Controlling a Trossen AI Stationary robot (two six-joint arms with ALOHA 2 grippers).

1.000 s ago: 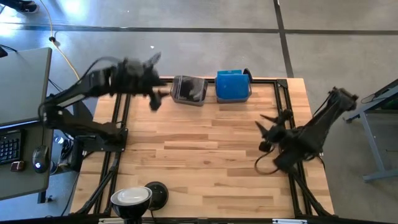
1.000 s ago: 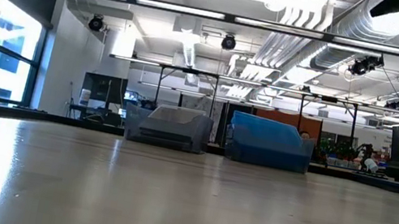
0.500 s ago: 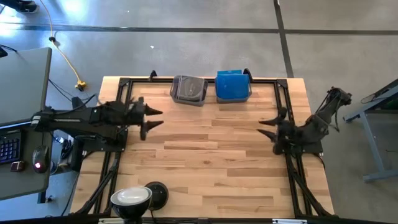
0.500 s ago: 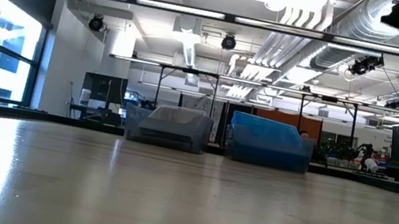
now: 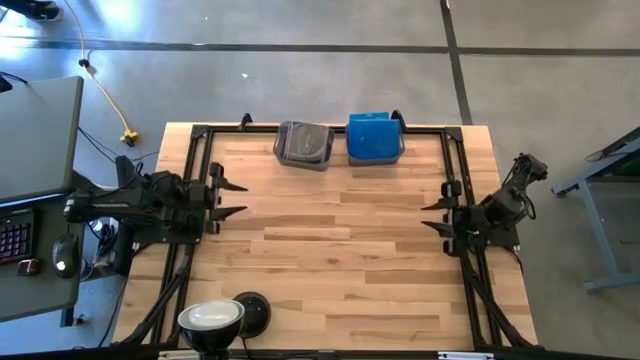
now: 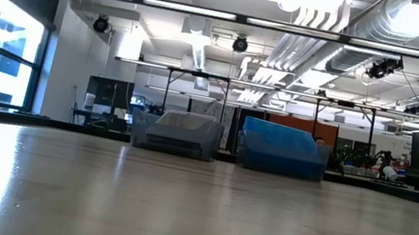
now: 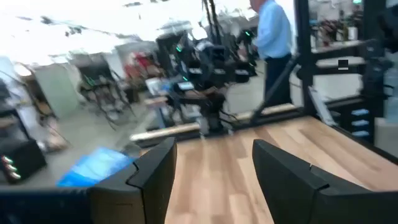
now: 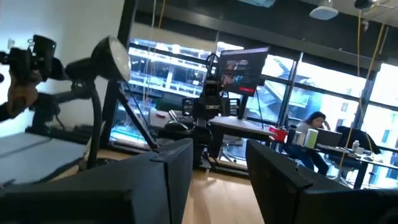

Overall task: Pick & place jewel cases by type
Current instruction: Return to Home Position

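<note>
Though the jewel cases lie packed too close for us to count them singly, we can sort them by colour into two kinds. The blue jewel cases [image 5: 374, 136] are a bright, translucent blue and fill the right bin [image 5: 402, 150], colouring the whole of it. The dark jewel cases [image 5: 310, 148] show as a flat grey-black mass inside the left bin [image 5: 279, 148], whose smoky walls stay pale around them. Every case we can see lies in one of these two bins.

We count two bins, just beside each other with a narrow gap between, at the middle of the far edge of the table [image 5: 330, 260]. In the low view they stand upright, the grey one left of the blue one.

We count two arms, each drawn back to its own side. The left gripper [image 5: 240, 198] sits at the table's left edge with its fingers spread apart, grasping nothing. The right gripper [image 5: 426, 216] sits at the right edge, likewise released and empty. They point inward toward each other across the wood, well apart from the bins. Each wrist view shows a clear gap between that arm's two dark fingers.

One lamp [image 5: 212, 318] stands at the near edge. Beyond the table we see a standing person [image 7: 273, 31] in a light blue shirt and a seated person [image 8: 314, 127] at a desk.
</note>
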